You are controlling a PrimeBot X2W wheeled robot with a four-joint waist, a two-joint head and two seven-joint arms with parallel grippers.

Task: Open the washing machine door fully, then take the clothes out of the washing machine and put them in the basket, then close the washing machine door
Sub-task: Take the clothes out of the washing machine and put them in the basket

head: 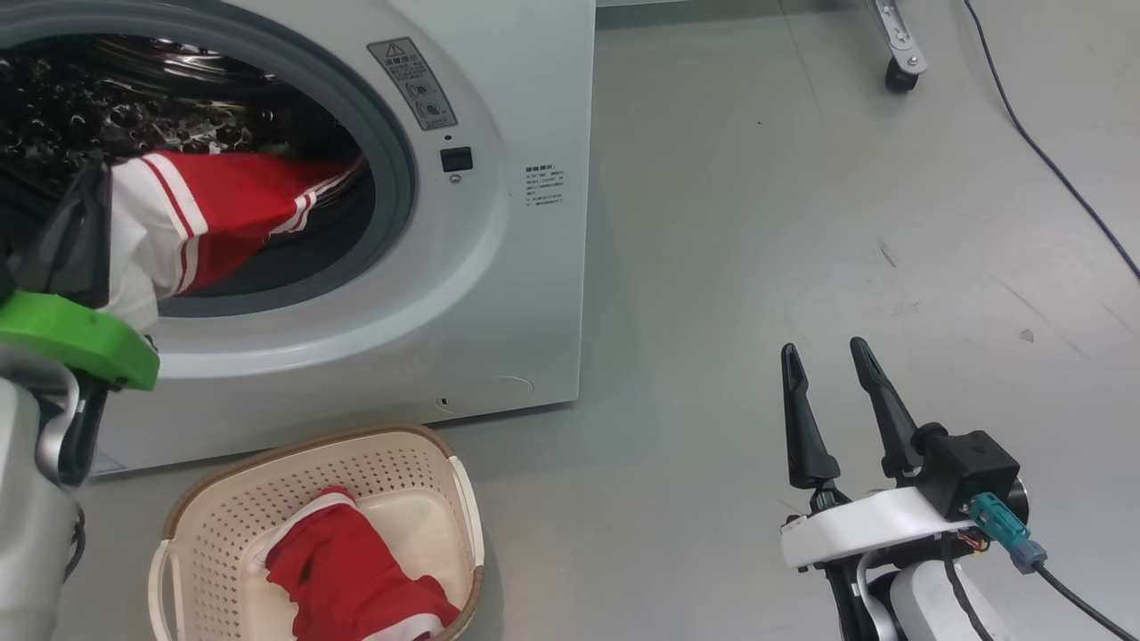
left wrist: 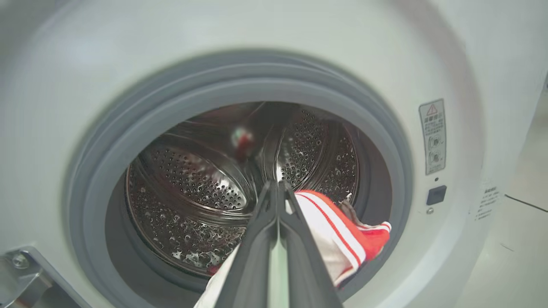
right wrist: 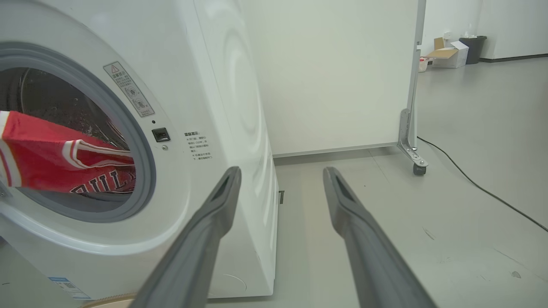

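Note:
The washing machine [head: 499, 267] stands with its round opening uncovered; its door is out of view. My left gripper [head: 89, 191] is at the mouth of the drum, shut on a red garment with white panels and stripes [head: 223, 214] that stretches from the drum out over the grey ring. In the left wrist view the closed fingers [left wrist: 278, 188] point into the steel drum [left wrist: 192, 188], with the garment [left wrist: 338, 231] draped beside them. The cream basket [head: 294, 450] sits on the floor below the opening and holds another red garment [head: 347, 570]. My right gripper [head: 833, 352] hangs open over the floor, right of the machine.
A door hinge bracket [left wrist: 19, 267] sits at the opening's lower left. A white wheeled partition [right wrist: 334, 72] stands behind the machine, its caster [head: 899, 76] on the grey floor. A black cable [head: 1051, 160] runs across the floor at right. Boxes [right wrist: 449, 53] lie far back.

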